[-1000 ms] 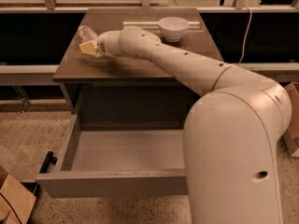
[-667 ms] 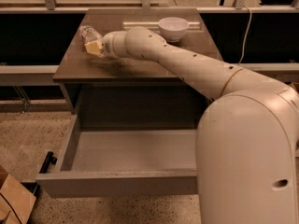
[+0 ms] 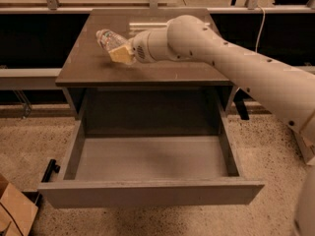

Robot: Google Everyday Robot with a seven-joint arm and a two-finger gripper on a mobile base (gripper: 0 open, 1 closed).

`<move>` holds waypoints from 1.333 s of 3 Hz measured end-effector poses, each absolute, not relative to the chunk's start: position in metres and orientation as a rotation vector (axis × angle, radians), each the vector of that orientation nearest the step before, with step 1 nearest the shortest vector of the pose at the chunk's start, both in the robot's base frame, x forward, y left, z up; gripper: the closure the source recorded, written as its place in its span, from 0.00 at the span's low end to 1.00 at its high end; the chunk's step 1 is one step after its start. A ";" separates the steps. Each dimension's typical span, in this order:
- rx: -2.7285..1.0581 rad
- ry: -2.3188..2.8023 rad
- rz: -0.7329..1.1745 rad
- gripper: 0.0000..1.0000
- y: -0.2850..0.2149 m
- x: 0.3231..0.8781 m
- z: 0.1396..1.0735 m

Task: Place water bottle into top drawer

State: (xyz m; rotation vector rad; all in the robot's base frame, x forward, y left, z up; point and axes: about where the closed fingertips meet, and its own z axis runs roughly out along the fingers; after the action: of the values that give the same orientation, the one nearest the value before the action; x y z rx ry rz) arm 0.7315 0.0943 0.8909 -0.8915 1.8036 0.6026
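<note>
The water bottle [image 3: 106, 38], clear and crinkled, lies tilted over the left part of the brown cabinet top [image 3: 88, 68], cap end pointing to the back left. My gripper [image 3: 121, 54] reaches in from the right, its yellowish fingers closed around the bottle's lower end. The top drawer [image 3: 147, 159] is pulled fully out below and in front of the cabinet. Its grey floor is bare and its flat front panel [image 3: 147, 193] faces the camera.
My white arm [image 3: 236, 68] crosses the right half of the cabinet top and hides what is behind it. A cardboard box [image 3: 15, 213] stands on the speckled floor at the lower left. A metal rail [image 3: 29, 75] runs behind the cabinet on the left.
My gripper and the bottle have moved together to the right, from the cabinet's left edge toward its middle. The arm now covers the white bowl at the back.
</note>
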 end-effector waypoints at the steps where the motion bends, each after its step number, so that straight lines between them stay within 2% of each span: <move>1: -0.949 1.821 0.594 1.00 0.053 0.680 0.897; 3: -0.903 1.893 0.656 1.00 -0.026 0.568 0.887; 4: -0.884 1.898 0.639 1.00 -0.037 0.571 0.888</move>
State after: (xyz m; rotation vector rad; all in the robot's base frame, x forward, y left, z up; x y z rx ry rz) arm 0.5713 -0.0371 0.8876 -0.8839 1.8983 0.6388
